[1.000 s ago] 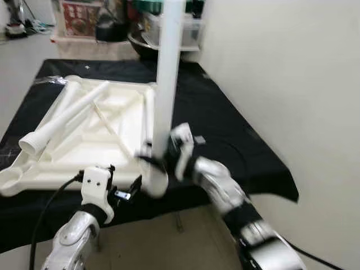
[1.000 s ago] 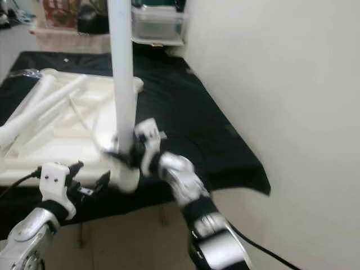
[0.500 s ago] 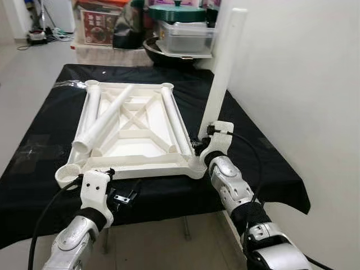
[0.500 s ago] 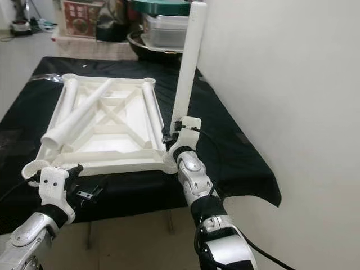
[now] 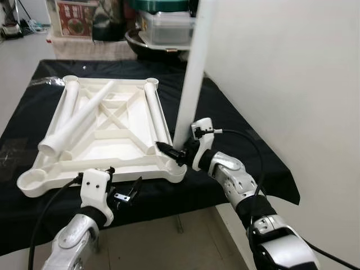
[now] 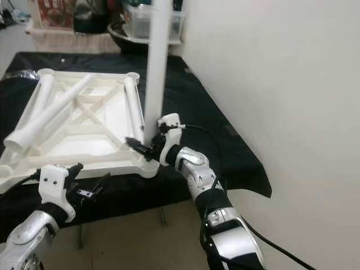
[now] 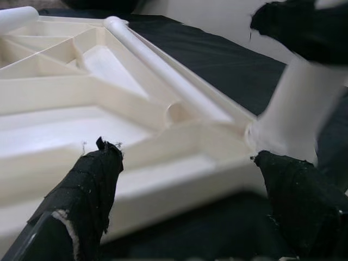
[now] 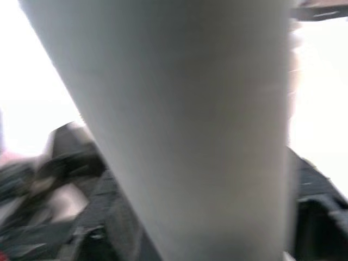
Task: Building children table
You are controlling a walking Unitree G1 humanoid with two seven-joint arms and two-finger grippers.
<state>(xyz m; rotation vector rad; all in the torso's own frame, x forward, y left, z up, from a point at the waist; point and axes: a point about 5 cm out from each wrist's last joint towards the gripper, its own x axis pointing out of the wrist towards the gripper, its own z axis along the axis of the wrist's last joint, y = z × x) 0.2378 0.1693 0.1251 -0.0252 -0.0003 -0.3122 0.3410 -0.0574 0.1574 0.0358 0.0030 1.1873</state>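
The right gripper [image 5: 175, 152] is clamped on the foot of a tall white table leg [image 5: 194, 73], holding it nearly upright over the near right corner socket [image 5: 175, 171] of the upturned white tabletop [image 5: 121, 132]. The tabletop lies underside up on a black cloth [image 5: 236, 135] beside the white wall [image 5: 292, 84]. The leg's foot looks to be right at that socket, though whether it is seated cannot be told.

The left gripper [image 5: 125, 194] hovers just off the tabletop's near edge, fingers [image 7: 89, 185] spread wide and holding nothing.

Three more legs lie on the frame: a loose leg [image 5: 76, 121] slanting across the ribs, a left-rail leg [image 5: 67, 104] and a right-rail leg [image 5: 156, 112].

The risks from here? The grip is low on a long leg, so any tilt at the wrist would swing the top toward the wall or jam the foot crooked in the socket. A sideways push could also slide the unheld tabletop across the cloth toward the table's edge, and the open left gripper is not bracing it. A jolt might roll the slanting leg off the frame.
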